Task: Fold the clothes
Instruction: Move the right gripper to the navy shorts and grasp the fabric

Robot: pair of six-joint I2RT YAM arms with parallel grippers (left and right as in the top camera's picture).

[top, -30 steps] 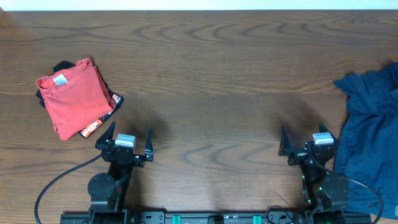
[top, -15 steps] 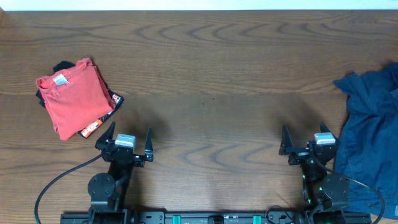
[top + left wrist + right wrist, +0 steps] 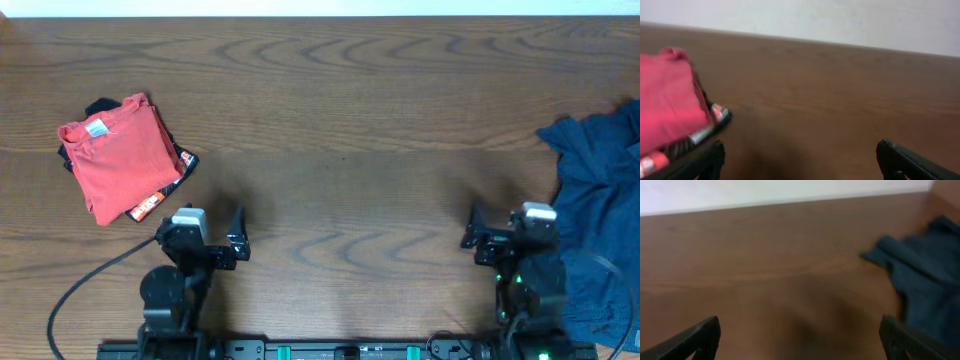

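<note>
From overhead, the folding looks barely begun. The navy clothes [image 3: 600,200] lie in a rumpled, unfolded heap at the far side of the bench [image 3: 350,100] from the red shirt [image 3: 115,155], running off the picture's edge. The red shirt itself sits folded on a dark garment, which I take to be a finished pile. Every fold of the navy clothes is left to do. The left hand [image 3: 210,228] is held well above bare wood just below and to the right of the red shirt. Its fingers are spread wide and carry nothing. The right hand [image 3: 505,230] is well apart from the red shirt, just beside the navy heap, also spread and carrying nothing.

The left wrist view shows the left hand [image 3: 800,165] with its two fingers far apart. Only wood shows between them, and the red shirt [image 3: 665,100] lies ahead to one side.

The right wrist view is blurred. It shows the right hand [image 3: 800,340] gaping over bare bench, not touching the clothes [image 3: 925,280] ahead. The red shirt is out of this view.
</note>
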